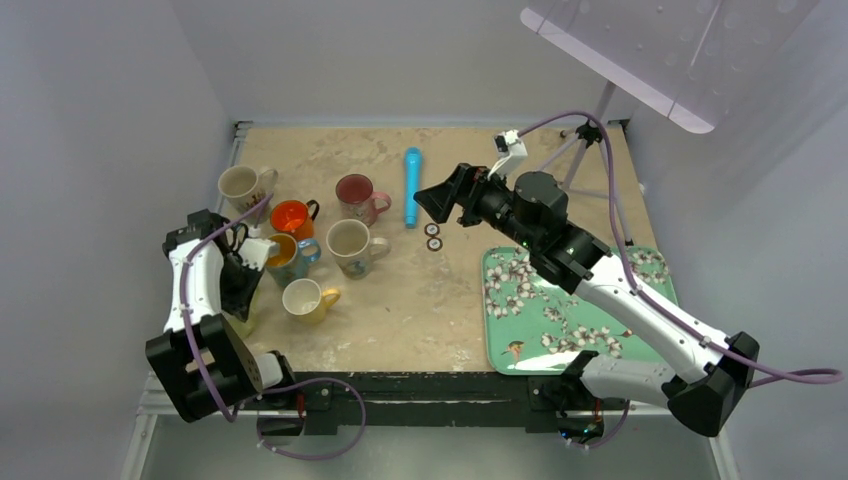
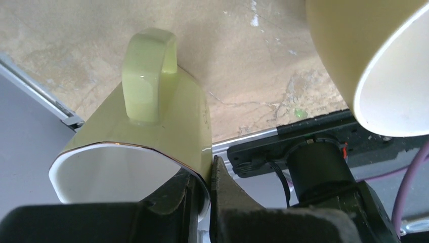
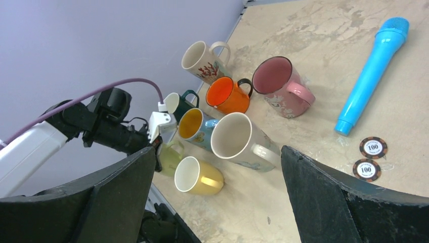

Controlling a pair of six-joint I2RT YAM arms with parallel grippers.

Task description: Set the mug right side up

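Observation:
A light green mug (image 2: 167,116) is at the table's near left edge, also seen in the top view (image 1: 243,323) and in the right wrist view (image 3: 169,158). My left gripper (image 2: 202,174) is shut on its rim, one finger inside the mouth and one outside. The mug is upright, with its mouth up and its handle toward the table's back. In the top view my left gripper (image 1: 244,298) hides most of the mug. My right gripper (image 1: 430,200) is open and empty, high above the table's middle, looking toward the mugs (image 3: 216,151).
A yellow mug (image 1: 305,298) stands upright right beside the green one (image 2: 374,61). Several more mugs stand behind it, among them a big white one (image 1: 350,243) and an orange one (image 1: 292,216). A blue microphone (image 1: 412,186), two poker chips (image 1: 433,236) and a green floral tray (image 1: 570,310) are to the right.

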